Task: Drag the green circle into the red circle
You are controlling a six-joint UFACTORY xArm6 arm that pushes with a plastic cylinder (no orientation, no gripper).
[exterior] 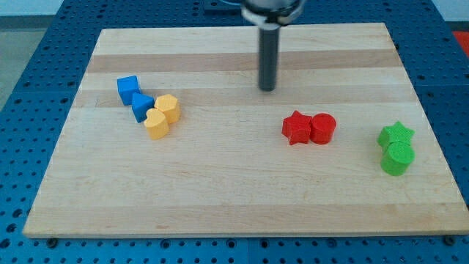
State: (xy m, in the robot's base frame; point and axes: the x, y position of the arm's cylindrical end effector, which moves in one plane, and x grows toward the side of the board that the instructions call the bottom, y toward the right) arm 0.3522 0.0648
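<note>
The green circle (398,158) lies near the board's right edge, touching a green star (396,135) just above it. The red circle (323,128) lies right of centre, touching a red star (297,128) on its left. My tip (267,89) is on the board above and left of the red blocks, well away from the green circle, touching no block.
Two blue blocks (128,89) (142,106) and two yellow blocks, a hexagon (168,108) and a heart (156,124), cluster at the view's left. The wooden board (234,198) rests on a blue perforated table.
</note>
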